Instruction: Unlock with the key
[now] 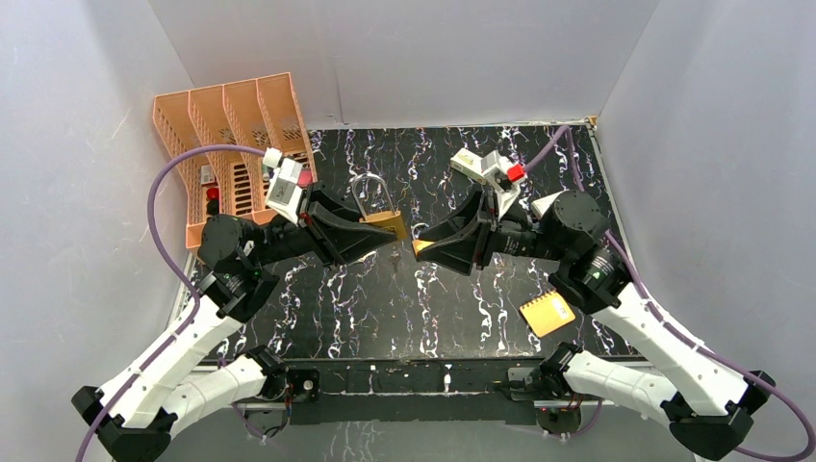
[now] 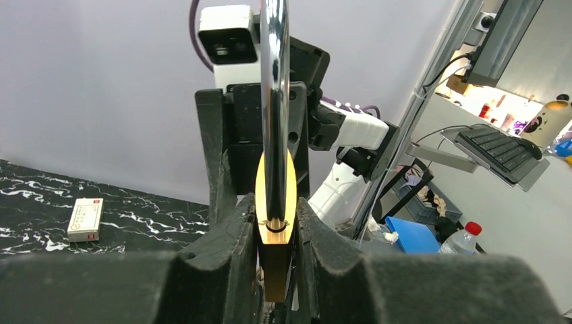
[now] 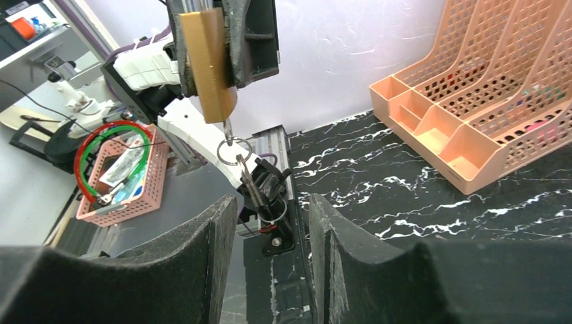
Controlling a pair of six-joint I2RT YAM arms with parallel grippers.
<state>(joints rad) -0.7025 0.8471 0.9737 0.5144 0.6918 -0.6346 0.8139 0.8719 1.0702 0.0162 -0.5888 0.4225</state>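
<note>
Two left fingers [image 2: 222, 246] stand narrowly apart and clamp the brass padlock [image 2: 275, 251] upright, above the middle of the surface [image 1: 385, 308]. From the padlock's lower end sticks the key [image 3: 228, 128], with spare keys [image 3: 248, 181] hanging on its ring. Just beside it, the right fingers [image 3: 195, 270] are about half open and hold nothing. The print on the small white box [image 2: 86, 219] is too small to read.

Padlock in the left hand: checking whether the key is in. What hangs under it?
A key sticks into the padlock from below, ring and spare keys dangling; the keyhole itself is covered.
</note>
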